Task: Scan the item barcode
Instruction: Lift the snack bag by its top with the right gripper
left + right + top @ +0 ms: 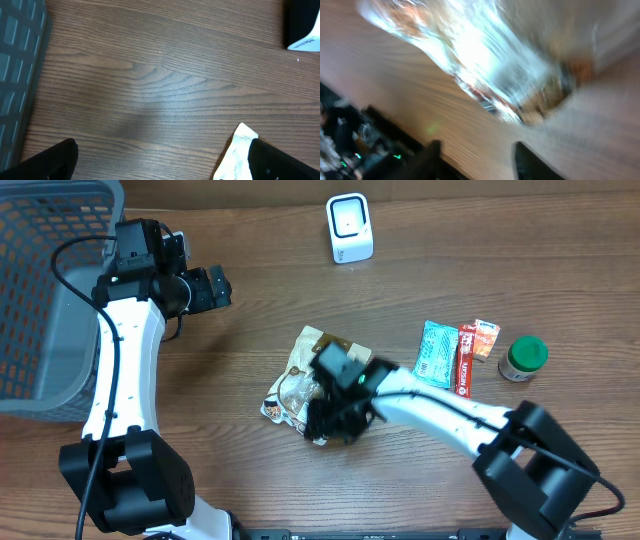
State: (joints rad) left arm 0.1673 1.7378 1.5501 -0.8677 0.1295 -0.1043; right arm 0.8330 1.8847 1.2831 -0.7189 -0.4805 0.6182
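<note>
The item, a crinkled brown-and-white snack bag [298,372], lies flat at the table's middle. My right gripper [335,420] hangs over the bag's near right corner. In the blurred right wrist view its jaws [477,150] stand apart with only wood between them, and the shiny bag [485,65] lies just beyond the fingertips. The white barcode scanner [350,228] stands at the far edge, its corner [304,27] showing in the left wrist view. My left gripper [212,287] is wide open above bare wood at the far left, holding nothing [162,160]. A corner of the bag [239,152] shows by its right finger.
A grey mesh basket [40,300] fills the far left corner; its wall [15,75] is close to my left gripper. To the right lie a teal packet [437,353], a red stick packet [466,358], a small orange packet [486,338] and a green-lidded jar [523,358].
</note>
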